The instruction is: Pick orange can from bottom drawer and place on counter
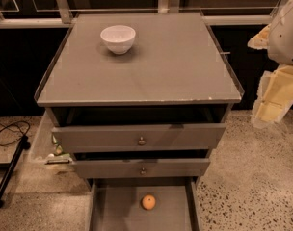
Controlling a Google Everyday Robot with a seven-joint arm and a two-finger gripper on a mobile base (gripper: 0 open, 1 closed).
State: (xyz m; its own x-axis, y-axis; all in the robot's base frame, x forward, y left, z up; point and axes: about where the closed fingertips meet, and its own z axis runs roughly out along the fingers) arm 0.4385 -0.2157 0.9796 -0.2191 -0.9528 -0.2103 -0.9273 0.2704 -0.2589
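The orange can [148, 202] is a small round orange ball lying on the floor of the open bottom drawer [117, 211], near its middle. The counter [161, 66] is the cabinet's flat grey top with a pale chipped front edge. My gripper [274, 100] hangs at the right edge of the view, beside the cabinet's right side, level with the counter's front edge. It is well above and to the right of the orange can and holds nothing that shows.
A white bowl [118, 38] stands on the counter at the back left. The two upper drawers [141, 137] with small knobs are slightly pulled out above the bottom drawer. A black cable and pole [9, 153] lie on the floor at left.
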